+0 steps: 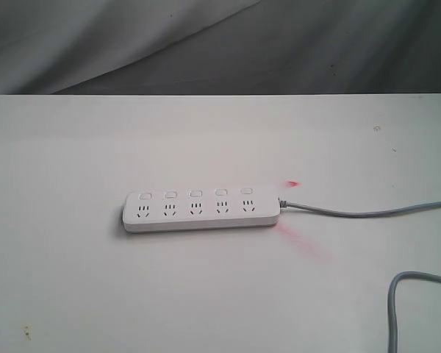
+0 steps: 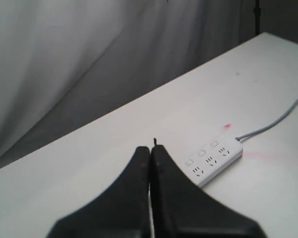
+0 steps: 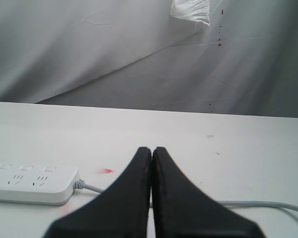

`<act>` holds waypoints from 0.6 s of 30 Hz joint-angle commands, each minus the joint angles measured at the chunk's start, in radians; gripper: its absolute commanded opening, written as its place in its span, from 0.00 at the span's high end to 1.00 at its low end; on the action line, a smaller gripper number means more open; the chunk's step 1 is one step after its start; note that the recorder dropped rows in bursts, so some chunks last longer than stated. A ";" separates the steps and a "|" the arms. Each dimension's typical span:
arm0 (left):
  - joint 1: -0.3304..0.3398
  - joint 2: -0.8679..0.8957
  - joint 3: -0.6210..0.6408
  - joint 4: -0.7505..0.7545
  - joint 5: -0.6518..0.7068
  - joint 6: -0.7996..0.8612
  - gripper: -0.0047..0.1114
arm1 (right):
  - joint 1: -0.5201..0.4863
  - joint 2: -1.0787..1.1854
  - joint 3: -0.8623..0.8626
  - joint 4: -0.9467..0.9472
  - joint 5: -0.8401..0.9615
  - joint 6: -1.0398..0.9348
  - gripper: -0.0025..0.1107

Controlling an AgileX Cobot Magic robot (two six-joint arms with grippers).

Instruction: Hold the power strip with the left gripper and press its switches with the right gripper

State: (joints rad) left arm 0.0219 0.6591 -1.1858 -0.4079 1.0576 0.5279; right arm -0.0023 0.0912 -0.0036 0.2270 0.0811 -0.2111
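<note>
The white power strip (image 1: 201,210) lies flat in the middle of the white table, its row of switches (image 1: 195,194) on the far side of the sockets. Its grey cable (image 1: 367,212) runs off to the right. No arm shows in the exterior view. In the left wrist view my left gripper (image 2: 150,148) is shut and empty, well short of the power strip (image 2: 214,159). In the right wrist view my right gripper (image 3: 152,149) is shut on nothing, with the cable end of the power strip (image 3: 32,184) off to one side.
A loop of grey cable (image 1: 394,309) lies at the front right of the table (image 1: 206,294). Red marks (image 1: 292,184) stain the table by the strip's cable end. A grey cloth backdrop (image 1: 220,44) hangs behind the far edge.
</note>
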 commanded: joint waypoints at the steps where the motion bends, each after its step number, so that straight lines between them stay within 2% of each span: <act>1: 0.002 -0.123 0.049 0.114 0.040 -0.052 0.96 | -0.009 -0.004 0.004 -0.008 0.000 0.002 0.98; 5: 0.002 -0.171 0.122 0.268 0.026 -0.071 0.96 | -0.009 -0.004 0.004 -0.008 0.000 0.002 0.98; 8: 0.002 -0.169 0.195 0.318 -0.026 -0.122 0.96 | -0.009 -0.004 0.004 -0.008 0.000 0.002 0.98; 10: 0.002 -0.169 0.265 0.320 -0.099 -0.164 0.96 | -0.009 -0.004 0.004 -0.008 0.000 0.002 0.98; 18: -0.005 -0.250 0.615 0.313 -0.551 -0.242 0.96 | -0.009 -0.004 0.004 -0.008 0.000 0.002 0.98</act>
State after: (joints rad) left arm 0.0219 0.4548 -0.6776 -0.0902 0.6629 0.3111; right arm -0.0023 0.0912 -0.0036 0.2270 0.0811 -0.2111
